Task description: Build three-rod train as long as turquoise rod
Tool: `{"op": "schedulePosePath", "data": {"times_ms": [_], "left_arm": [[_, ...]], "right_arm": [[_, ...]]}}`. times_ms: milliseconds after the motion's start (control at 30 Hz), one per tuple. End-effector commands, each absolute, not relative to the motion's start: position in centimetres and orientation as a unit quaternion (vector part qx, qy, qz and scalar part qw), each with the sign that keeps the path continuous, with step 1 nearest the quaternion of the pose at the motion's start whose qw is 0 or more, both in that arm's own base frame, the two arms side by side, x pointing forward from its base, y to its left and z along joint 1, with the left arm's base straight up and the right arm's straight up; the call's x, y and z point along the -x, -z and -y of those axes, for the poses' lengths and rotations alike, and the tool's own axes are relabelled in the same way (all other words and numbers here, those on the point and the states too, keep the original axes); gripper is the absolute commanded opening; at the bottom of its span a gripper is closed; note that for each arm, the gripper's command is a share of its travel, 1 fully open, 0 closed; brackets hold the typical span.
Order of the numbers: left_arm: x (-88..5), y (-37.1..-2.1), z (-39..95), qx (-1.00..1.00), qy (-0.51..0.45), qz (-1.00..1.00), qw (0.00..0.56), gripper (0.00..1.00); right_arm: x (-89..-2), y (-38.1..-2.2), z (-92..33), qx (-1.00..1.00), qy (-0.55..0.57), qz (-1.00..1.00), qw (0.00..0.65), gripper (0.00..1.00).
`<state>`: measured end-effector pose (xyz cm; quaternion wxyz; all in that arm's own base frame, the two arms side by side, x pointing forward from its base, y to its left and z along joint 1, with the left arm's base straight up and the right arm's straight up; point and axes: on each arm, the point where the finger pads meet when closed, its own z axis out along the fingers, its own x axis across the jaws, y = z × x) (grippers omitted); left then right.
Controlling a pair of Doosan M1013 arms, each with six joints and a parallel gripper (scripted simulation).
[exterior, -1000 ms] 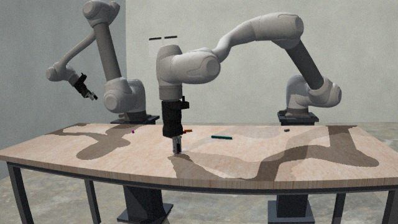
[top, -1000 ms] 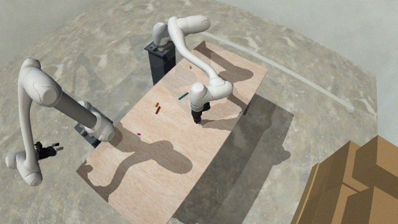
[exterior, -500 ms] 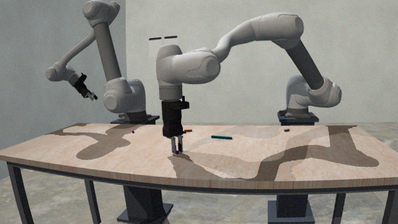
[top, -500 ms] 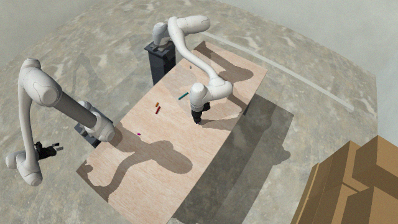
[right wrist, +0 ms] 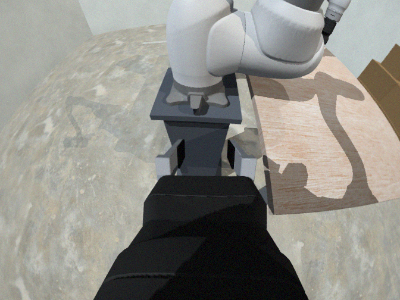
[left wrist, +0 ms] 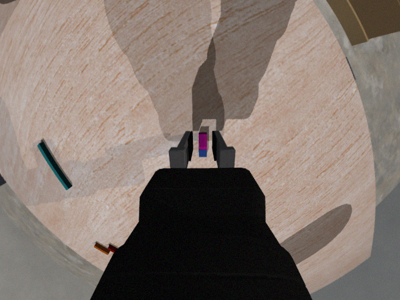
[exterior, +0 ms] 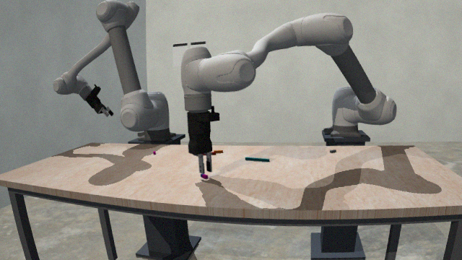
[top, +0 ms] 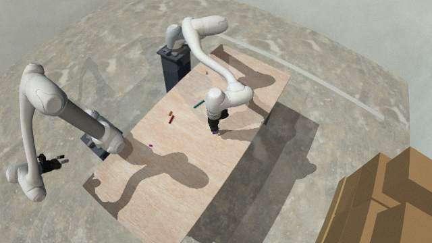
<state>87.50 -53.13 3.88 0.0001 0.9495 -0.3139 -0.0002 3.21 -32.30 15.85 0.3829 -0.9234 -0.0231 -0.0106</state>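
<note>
Standing apart on either side of a small magenta block (exterior: 205,176) (left wrist: 202,141), the left jaws (top: 216,132) (exterior: 205,171) point down at the bench (top: 152,209) (exterior: 231,202) (left wrist: 306,161) (right wrist: 290,129), partly open, with nothing clamped. A blue block (top: 213,133) (exterior: 202,175) (left wrist: 202,153) meets the magenta one end to end, in line. No third rod adjoins this pair; train incomplete.

Clock directions below: top view, centred on the left jaws, nearest first.

- 11 o'clock: turquoise rod (top: 199,104) (exterior: 257,159) (left wrist: 54,165), the length reference, lying flat and apart from the pair.
- Between 9 and 10: red rod (top: 171,119) (exterior: 209,154) (left wrist: 112,248), flat.
- Near 10: orange rod (top: 170,113) (exterior: 218,152) (left wrist: 102,248), just beside the red; contact between them, cannot tell.
- Near 12: grey rod (top: 206,72) (exterior: 333,151), well apart from the others.
- Near 9: second magenta piece (top: 150,145) (exterior: 154,152), alone.
- Between 8 and 9, farthest: right jaws (top: 64,159) (exterior: 108,113), off the bench, wide apart and holding nothing.
</note>
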Motion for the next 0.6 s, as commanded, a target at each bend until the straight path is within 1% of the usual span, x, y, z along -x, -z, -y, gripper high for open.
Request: {"op": "schedulePosePath", "data": {"times_ms": [0,67,400,567], "left_arm": [[-87.6,-5.4,53.1,-0.949,-0.001,0.314,0.0,0.54],[-87.6,-5.4,53.1,-0.949,-0.001,0.314,0.0,0.54],[-87.5,-10.4,53.1,-0.949,-0.001,0.314,0.0,0.54],[-87.5,-11.3,53.1,-0.949,-0.001,0.314,0.0,0.54]], "right_arm": [[-3.2,-15.9,32.3,0.924,0.011,0.023,0.383,1.0],[-3.2,-15.9,32.3,0.924,0.011,0.023,0.383,1.0],[-3.2,-15.9,32.3,0.924,0.011,0.023,0.383,1.0],[-3.2,-15.9,32.3,0.924,0.011,0.023,0.383,1.0]]}}
